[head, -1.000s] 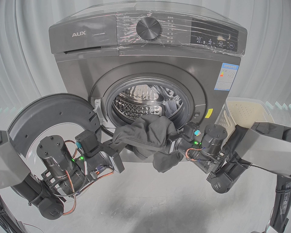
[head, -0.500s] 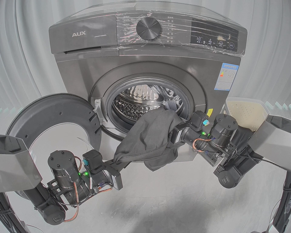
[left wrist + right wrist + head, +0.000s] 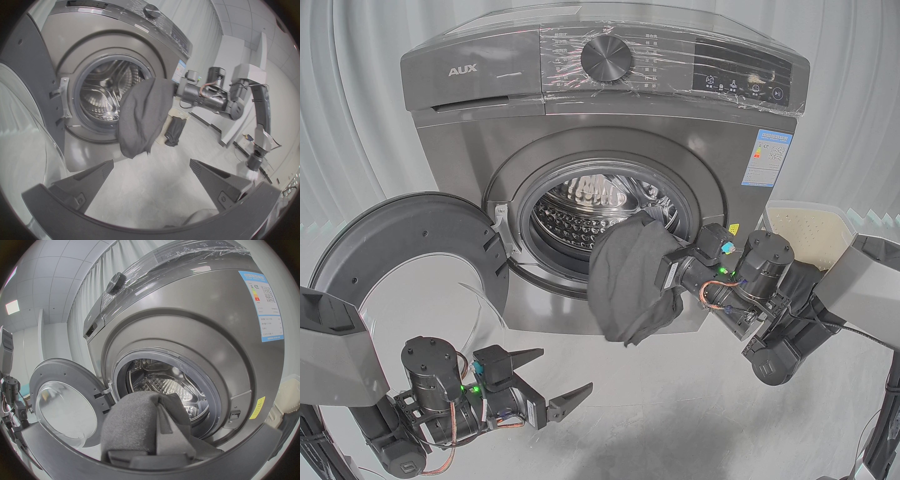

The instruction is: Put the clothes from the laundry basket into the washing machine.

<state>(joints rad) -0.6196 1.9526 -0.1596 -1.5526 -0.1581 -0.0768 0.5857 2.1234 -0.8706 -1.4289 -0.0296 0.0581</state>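
Right fingers (image 3: pixel 170 433) pinched on the dark garment (image 3: pixel 628 281), which hangs in front of the washing machine (image 3: pixel 487 144) opening, right side. Left gripper (image 3: pixel 565 370) spread wide, empty, low beside the swung-open door (image 3: pixel 406 244). Beige laundry basket (image 3: pixel 809 228) sits behind my right arm.

Pale curtain (image 3: pixel 344 112) in bkgd, grey floor (image 3: pixel 675 400) (shiny) below.

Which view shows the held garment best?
The left wrist view: the garment hangs full length before the washing machine. In the head view the right gripper covers its edge; in the right wrist view, its lower part.
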